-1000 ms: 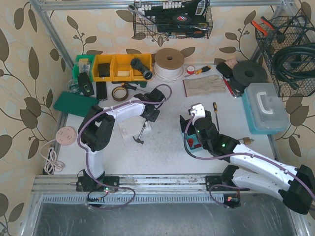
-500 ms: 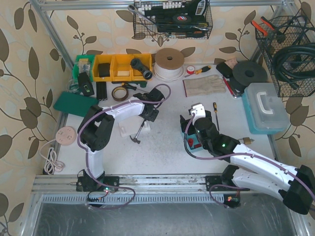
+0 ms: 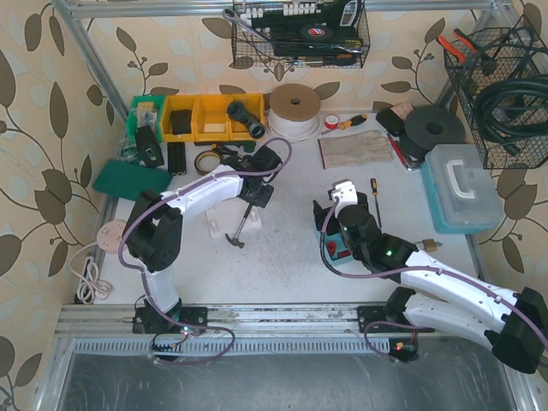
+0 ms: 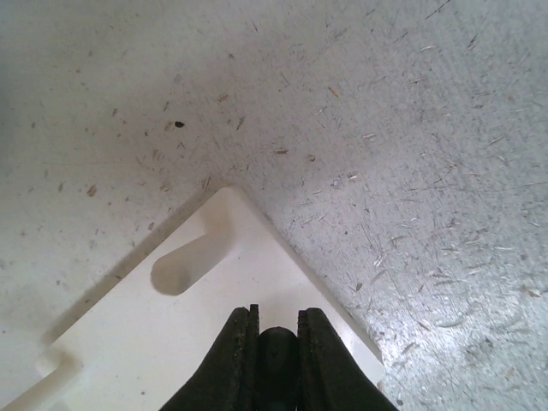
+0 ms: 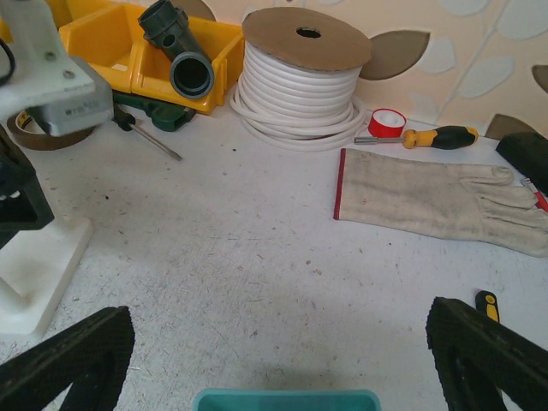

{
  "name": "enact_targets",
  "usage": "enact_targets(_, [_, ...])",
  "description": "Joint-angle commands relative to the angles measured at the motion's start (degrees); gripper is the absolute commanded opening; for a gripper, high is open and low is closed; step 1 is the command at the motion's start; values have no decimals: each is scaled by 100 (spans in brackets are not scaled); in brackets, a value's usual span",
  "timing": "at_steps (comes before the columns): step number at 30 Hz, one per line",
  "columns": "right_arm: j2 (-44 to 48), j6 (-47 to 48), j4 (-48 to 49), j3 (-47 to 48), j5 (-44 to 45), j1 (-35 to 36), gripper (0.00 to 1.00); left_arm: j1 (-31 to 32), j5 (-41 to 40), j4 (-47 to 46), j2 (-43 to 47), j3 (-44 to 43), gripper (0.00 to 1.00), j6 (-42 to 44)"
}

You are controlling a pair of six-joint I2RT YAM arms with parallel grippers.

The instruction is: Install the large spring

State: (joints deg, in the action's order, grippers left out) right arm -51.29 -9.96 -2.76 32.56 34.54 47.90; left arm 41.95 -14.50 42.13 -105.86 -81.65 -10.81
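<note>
Scuffed white table, leaf-patterned wallpaper, aluminium frame, wire baskets

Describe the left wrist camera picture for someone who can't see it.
The left hand pinches a dark rounded part between two black fingers, over a white plate with upright round pegs, on a scuffed, speckled table.

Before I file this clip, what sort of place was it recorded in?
Most likely a workshop bench, perhaps a staged one. Yellow parts bins and a spool of white cable stand along the back, wire baskets of tools hang on the leaf-patterned wall, and a work glove lies nearby.
</note>
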Motion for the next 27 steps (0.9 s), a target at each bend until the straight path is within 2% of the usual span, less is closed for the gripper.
enact_targets(1, [81, 46, 65, -68, 109, 35, 92, -38, 89, 466, 585, -302, 0, -108])
enact_targets(8, [119, 36, 68, -72, 88, 36, 92, -38, 21, 903, 925, -563, 0, -25])
enact_targets(18, [237, 30, 36, -91, 96, 36, 91, -70, -860, 809, 1516, -838, 0, 48])
enact_targets(22, [242, 37, 35, -92, 104, 41, 91, -298, -1013, 736, 1622, -1073, 0, -118])
enact_targets(27, [216, 30, 38, -82, 96, 36, 91, -881, -763, 459, 1540, -1400, 0, 21])
